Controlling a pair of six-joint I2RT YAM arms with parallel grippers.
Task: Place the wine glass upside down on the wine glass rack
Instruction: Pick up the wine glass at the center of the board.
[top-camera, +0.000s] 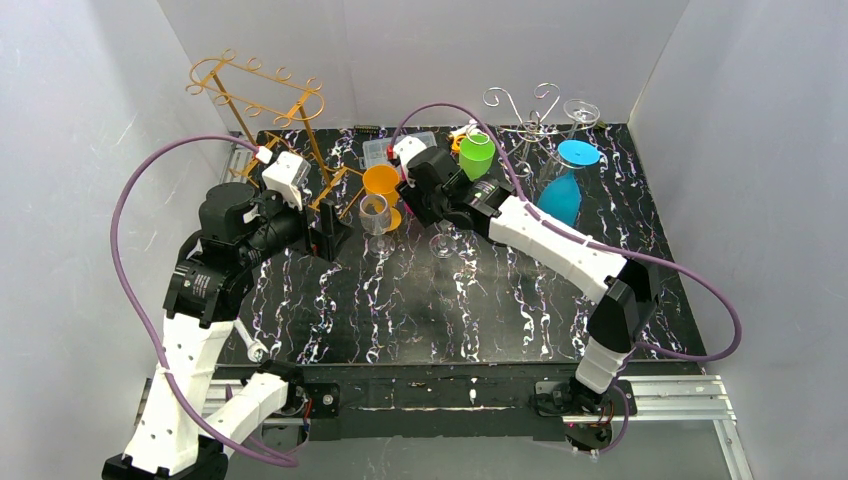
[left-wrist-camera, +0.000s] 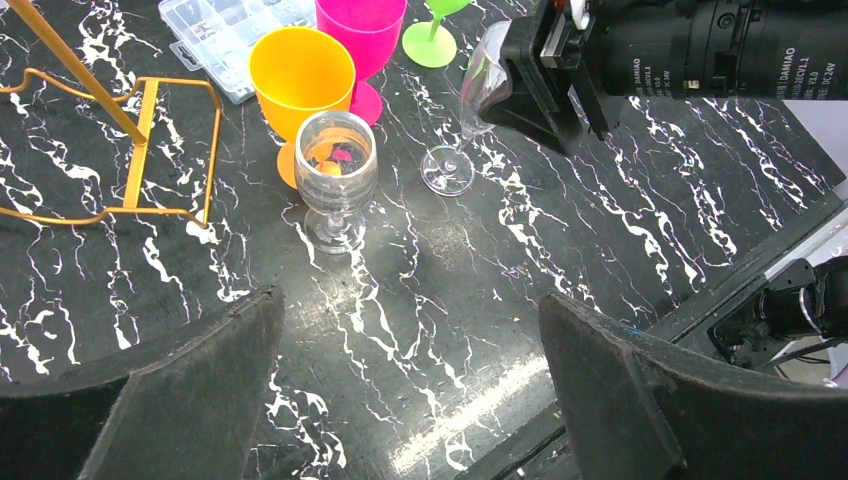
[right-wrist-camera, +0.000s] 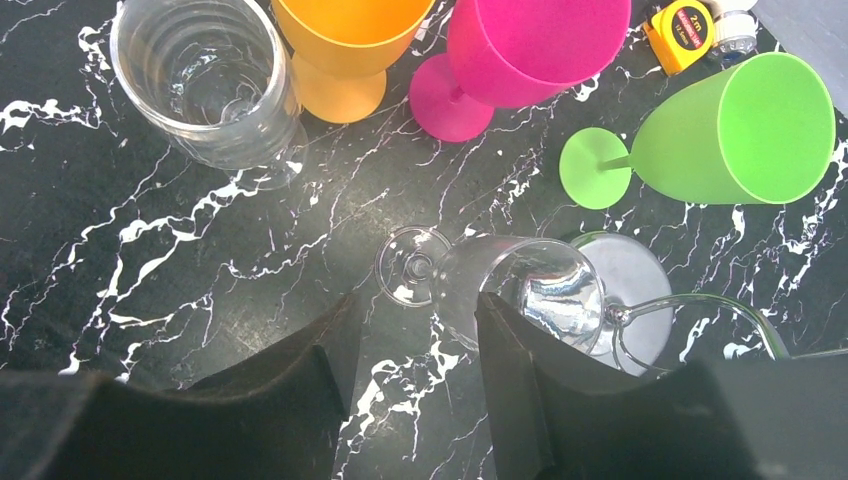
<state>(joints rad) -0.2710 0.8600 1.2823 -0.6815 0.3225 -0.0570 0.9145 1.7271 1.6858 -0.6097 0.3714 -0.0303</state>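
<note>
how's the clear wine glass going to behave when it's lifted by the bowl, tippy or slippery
Probably tippy: the wine glass has a wide bowl on a thin stem over a small foot. Likely slippery, since the bowl is smooth and rounded. Possibly fragile: its wall looks thin and clear, so a gentle squeeze seems wise.

DAMIAO on right arm's motor (left-wrist-camera: 720, 50)

The left white-and-black jointed arm (top-camera: 190, 345) and the right white-and-black jointed arm (top-camera: 545, 235) are showing glossy white shells between black motor housings. A thick purple cable (top-camera: 113, 235) is looping off each, and matte black wedge-shaped fingers (left-wrist-camera: 660, 400) are tipping both wrists.
</note>
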